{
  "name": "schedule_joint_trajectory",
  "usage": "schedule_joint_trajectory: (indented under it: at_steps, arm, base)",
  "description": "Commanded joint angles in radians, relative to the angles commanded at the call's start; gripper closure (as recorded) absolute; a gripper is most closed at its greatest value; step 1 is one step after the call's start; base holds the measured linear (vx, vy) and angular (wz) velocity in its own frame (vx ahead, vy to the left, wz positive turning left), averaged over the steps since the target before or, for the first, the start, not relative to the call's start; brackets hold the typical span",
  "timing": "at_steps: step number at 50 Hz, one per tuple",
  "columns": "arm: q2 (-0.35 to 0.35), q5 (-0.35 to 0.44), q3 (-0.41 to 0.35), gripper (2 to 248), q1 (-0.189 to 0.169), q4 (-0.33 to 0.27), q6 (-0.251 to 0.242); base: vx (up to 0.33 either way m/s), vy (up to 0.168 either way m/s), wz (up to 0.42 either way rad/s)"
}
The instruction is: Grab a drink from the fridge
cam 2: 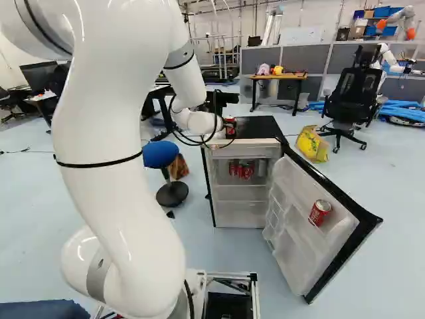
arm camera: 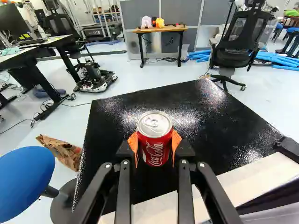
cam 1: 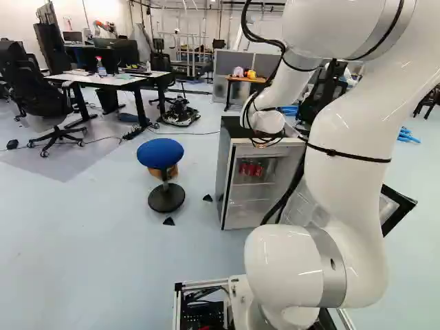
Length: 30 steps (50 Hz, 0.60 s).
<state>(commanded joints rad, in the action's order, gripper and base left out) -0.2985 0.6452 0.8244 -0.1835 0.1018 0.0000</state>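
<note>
In the right base view my gripper (cam 2: 221, 127) is at the fridge's black top (cam 2: 255, 126), largely hidden by the wrist and cables. A red can (cam 2: 230, 122) shows beside it there. The wrist view has the gripper (arm camera: 155, 145) shut on that upright red can (arm camera: 154, 140), an orange pad on either side. Whether the can's base touches the black top (arm camera: 201, 112) cannot be told. Below, the fridge stands open, with red cans (cam 2: 246, 171) on its upper shelf and another red can (cam 2: 320, 212) in the door.
The open fridge door (cam 2: 332, 249) reaches out to the right, towards the base. Left of the fridge are a blue stool (cam 1: 160, 152) and a brown paper bag (arm camera: 63, 151). Beyond stand a black office chair (cam 2: 352, 100), a yellow bag (cam 2: 311, 144) and a small wooden table (cam 2: 279, 76).
</note>
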Motion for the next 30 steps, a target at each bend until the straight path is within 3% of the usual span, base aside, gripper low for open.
schedule_joint_trajectory:
  at_steps: [13,14,19,20,24,25,29,30]
  arm:
    - [0.000,0.000,0.000,158,0.000,0.000,0.000]
    - [0.000,0.000,0.000,134,0.000,0.000,0.000]
    - [0.000,0.000,0.000,134,0.000,0.000,0.000]
    - [0.000,0.000,0.000,101,0.000,0.000,0.000]
    - [0.000,0.000,0.000,101,0.000,0.000,0.000]
    - [0.000,0.000,0.000,66,0.000,0.000,0.000]
    - [0.000,0.000,0.000,66,0.000,0.000,0.000]
    - [0.001,0.000,-0.001,30,0.000,0.000,0.000]
  base:
    - [0.000,0.000,0.000]
    - [0.000,0.000,0.000]
    - [0.000,0.000,0.000]
    - [0.000,0.000,0.000]
    - [0.000,0.000,0.000]
    - [0.000,0.000,0.000]
    - [0.000,0.000,0.000]
    - [0.000,0.000,0.000]
